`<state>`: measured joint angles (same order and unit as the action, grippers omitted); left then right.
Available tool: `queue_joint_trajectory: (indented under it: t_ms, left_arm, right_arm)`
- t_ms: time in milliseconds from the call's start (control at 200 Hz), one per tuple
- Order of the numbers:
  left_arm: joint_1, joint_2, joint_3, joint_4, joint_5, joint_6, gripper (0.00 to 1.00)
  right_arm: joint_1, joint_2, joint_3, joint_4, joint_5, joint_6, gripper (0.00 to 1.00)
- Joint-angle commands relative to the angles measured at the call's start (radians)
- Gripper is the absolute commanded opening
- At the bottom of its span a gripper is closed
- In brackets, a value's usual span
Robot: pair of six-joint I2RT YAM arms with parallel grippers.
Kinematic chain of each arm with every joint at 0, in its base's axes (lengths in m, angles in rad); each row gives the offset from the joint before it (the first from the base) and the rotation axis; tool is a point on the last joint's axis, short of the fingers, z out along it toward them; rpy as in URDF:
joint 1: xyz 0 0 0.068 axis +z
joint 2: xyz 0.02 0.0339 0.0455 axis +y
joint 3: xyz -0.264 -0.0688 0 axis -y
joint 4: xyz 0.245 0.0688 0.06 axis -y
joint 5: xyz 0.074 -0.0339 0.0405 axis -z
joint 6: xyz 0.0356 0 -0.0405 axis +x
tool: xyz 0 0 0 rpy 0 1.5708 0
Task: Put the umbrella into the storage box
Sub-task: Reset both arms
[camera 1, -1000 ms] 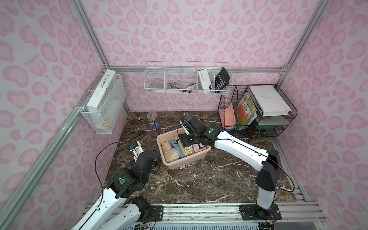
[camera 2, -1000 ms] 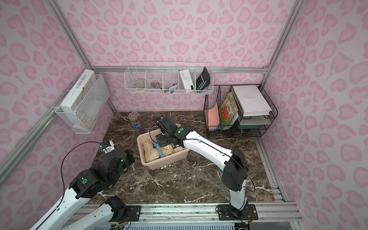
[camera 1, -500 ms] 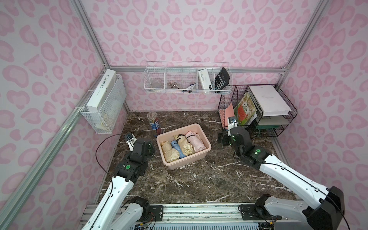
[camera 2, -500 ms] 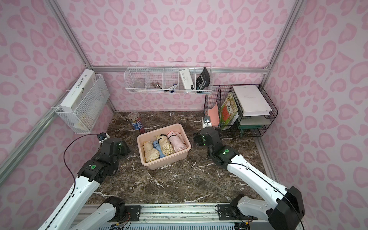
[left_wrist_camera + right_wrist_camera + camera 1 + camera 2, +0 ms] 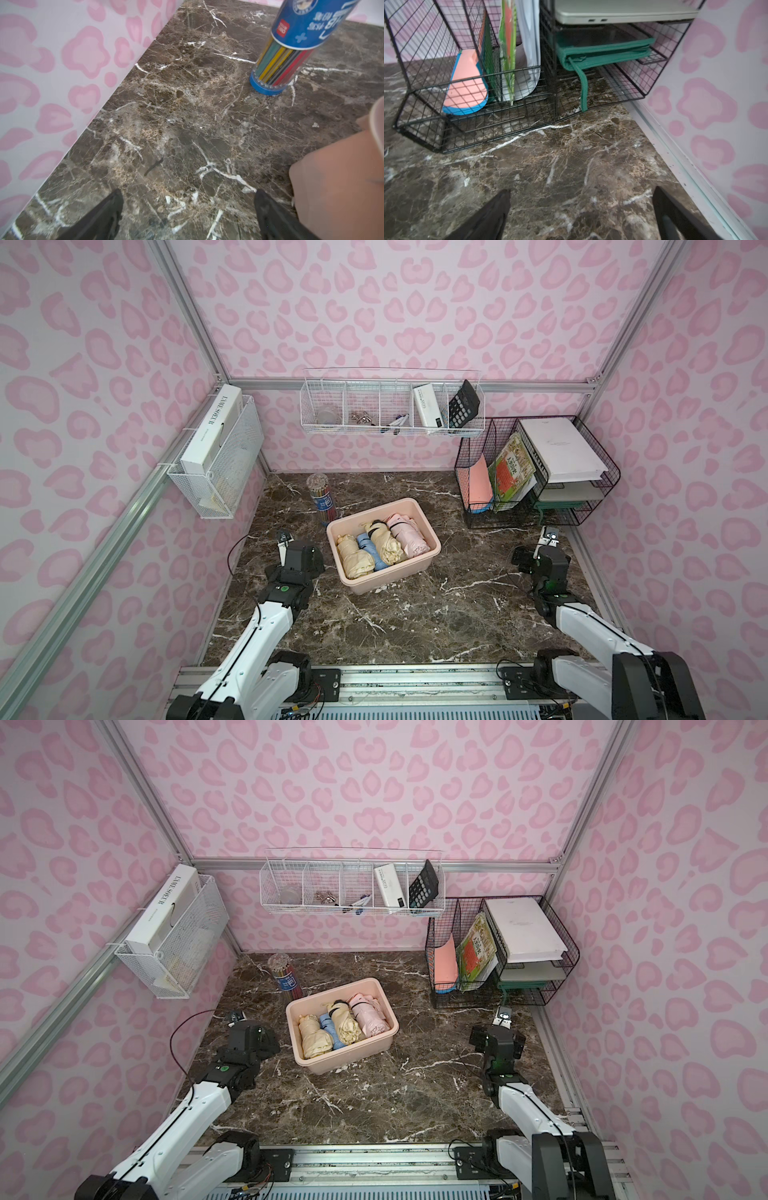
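Flanking the storage box, left gripper and right gripper both wide open, empty.

Staged office-desk booth: pink-print walls, aluminium framing, wire file rack.

Stretches the left arm forward from its base, white forearm sloping back behind the left pincer, black wrist bent down just above it. Holds the left pincer's jaws spread wide, pointed down at the tabletop, with nothing between them. Mirrors this with the right arm: white forearm angled back behind the right pincer, black wrist tipped downward over it. Shows the right pincer gaping too, jaws parted and empty, aimed at the tabletop ahead. Sets the two pincers well apart from each other, gripping nothing.
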<state>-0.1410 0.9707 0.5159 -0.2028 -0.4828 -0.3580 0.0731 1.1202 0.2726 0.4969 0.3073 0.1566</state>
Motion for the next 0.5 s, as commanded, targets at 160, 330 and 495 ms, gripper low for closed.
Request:
queue_joint_trajectory:
  t_ms: [160, 330, 495]
  left_arm:
    - [0.006, 0.202, -0.051, 0.486, 0.104, 0.229, 0.98]
    - [0.010, 0.384, -0.070, 0.768, 0.152, 0.331, 0.97]
    - [0.022, 0.554, 0.012, 0.820, 0.241, 0.415, 0.96]
  right_arm:
    - [-0.038, 0.211, -0.064, 0.603, -0.185, -0.126, 0.99]
    - [-0.042, 0.359, -0.070, 0.800, -0.250, -0.155, 0.99]
    - [-0.044, 0.449, -0.105, 0.942, -0.282, -0.171, 0.99]
